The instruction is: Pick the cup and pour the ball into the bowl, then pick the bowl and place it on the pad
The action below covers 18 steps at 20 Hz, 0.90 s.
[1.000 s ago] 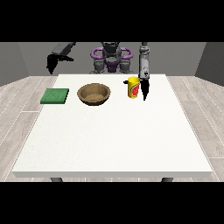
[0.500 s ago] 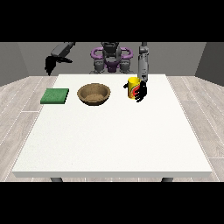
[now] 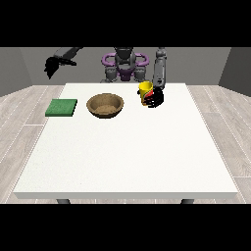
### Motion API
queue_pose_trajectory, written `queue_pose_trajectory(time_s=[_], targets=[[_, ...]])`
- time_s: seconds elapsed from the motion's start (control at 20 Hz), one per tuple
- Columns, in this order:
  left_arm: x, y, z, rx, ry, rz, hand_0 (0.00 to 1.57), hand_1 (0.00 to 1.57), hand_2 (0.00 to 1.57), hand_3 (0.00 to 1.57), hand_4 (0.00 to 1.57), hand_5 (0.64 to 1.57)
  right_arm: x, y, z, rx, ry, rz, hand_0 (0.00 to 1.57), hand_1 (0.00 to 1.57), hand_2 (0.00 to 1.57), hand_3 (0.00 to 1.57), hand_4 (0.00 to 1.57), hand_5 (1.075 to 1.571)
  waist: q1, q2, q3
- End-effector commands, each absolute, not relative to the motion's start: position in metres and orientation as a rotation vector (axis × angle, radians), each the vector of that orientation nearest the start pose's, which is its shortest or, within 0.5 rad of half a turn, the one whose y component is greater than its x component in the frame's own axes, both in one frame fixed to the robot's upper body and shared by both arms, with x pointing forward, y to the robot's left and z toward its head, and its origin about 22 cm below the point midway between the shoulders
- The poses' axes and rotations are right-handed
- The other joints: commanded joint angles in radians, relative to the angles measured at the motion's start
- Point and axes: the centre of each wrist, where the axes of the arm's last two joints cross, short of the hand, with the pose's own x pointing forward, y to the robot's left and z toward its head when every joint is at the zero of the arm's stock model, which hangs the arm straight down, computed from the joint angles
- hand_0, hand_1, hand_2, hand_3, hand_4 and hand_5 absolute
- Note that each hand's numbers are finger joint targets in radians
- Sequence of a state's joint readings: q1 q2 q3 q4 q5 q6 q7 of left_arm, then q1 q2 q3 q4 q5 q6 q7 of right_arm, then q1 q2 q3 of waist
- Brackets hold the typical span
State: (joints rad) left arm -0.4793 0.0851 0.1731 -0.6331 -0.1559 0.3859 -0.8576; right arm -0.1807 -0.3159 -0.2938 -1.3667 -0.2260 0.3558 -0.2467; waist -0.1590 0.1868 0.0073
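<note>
My hand at the view's right [image 3: 156, 99] curled round the yellow cup [image 3: 145, 91], round brown bowl [image 3: 105, 105] left, flat green pad [image 3: 62, 107] beyond.

On my table [image 3: 122, 157]: bowl [image 3: 105, 105] centre-rear; pad [image 3: 62, 108] at its nine o'clock; cup [image 3: 144, 91] at its two o'clock.

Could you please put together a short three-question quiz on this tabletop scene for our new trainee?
1. True or false: the yellow cup lies inside the wooden bowl.
2. Which thing is nearest the view's left: A) green pad, B) bowl, C) cup?
3. Fill in: the hand at the view's right is at the ____, while the hand at the view's left is raised off the table.

Key: 1 false; 2 A; 3 cup.
</note>
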Motion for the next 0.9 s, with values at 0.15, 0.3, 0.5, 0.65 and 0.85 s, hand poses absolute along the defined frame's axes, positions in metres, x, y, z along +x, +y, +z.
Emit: queue_pose_trajectory(time_s=[0.15,0.3,0.5,0.65,0.85], targets=[[0.363,0.318,-0.019,0.832,-1.760,-0.503,1.44,1.44,1.57,1.57,1.57,1.321,0.270,-0.381,0.020,0.027,-1.716,0.081,0.00,0.00,0.00,0.00,0.00,1.569,0.048,-0.144,-0.0025],[0.393,0.332,0.038,0.924,-1.725,-0.544,1.46,1.46,1.57,1.57,1.57,1.296,0.269,-0.367,0.001,0.051,-1.715,0.048,0.00,0.00,0.00,0.00,0.00,1.569,0.038,-0.149,-0.0035],[0.400,0.301,0.035,0.977,-1.658,-0.647,1.49,1.49,1.57,1.57,1.57,1.274,0.266,-0.388,0.002,0.037,-1.690,0.049,0.00,0.00,0.00,0.00,0.00,1.569,0.040,-0.162,-0.0059],[0.403,0.279,0.037,0.938,-1.662,-0.673,1.49,1.49,1.57,1.57,1.57,1.274,0.262,-0.395,-0.005,0.037,-1.674,0.033,0.00,0.00,0.00,0.00,0.00,1.568,0.058,-0.165,-0.0069],[0.400,0.229,0.020,0.997,-1.627,-0.742,1.49,1.49,1.57,1.57,1.57,1.273,0.266,-0.389,-0.008,0.033,-1.657,0.018,0.00,0.00,0.00,0.00,0.00,1.569,0.068,-0.204,-0.0067]])
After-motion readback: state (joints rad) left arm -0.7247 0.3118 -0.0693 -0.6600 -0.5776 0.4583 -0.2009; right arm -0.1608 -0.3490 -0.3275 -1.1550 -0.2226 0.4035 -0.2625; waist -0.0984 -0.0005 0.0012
